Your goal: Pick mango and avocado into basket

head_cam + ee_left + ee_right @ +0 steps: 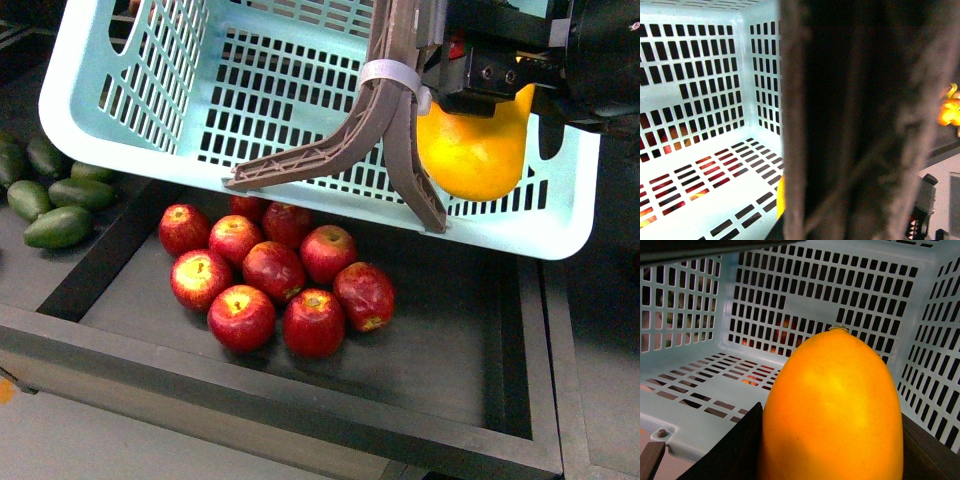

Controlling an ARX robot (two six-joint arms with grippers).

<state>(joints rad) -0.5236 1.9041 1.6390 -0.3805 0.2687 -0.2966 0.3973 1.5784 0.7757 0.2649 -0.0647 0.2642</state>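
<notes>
The right gripper [486,92] clamps the mango [478,150], seemingly smooth, firm and weighty, across its middle at the basket [560,235]; the left gripper's state is unclear.

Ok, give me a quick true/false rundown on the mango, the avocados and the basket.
1. The right hand grips the mango. True.
2. Red apples sit in the tray below the basket. True.
3. The mango lies loose on the basket's floor. False: the hand holds it.
4. An avocado is in the basket. False: the avocados lie outside it, left of the apples.
</notes>
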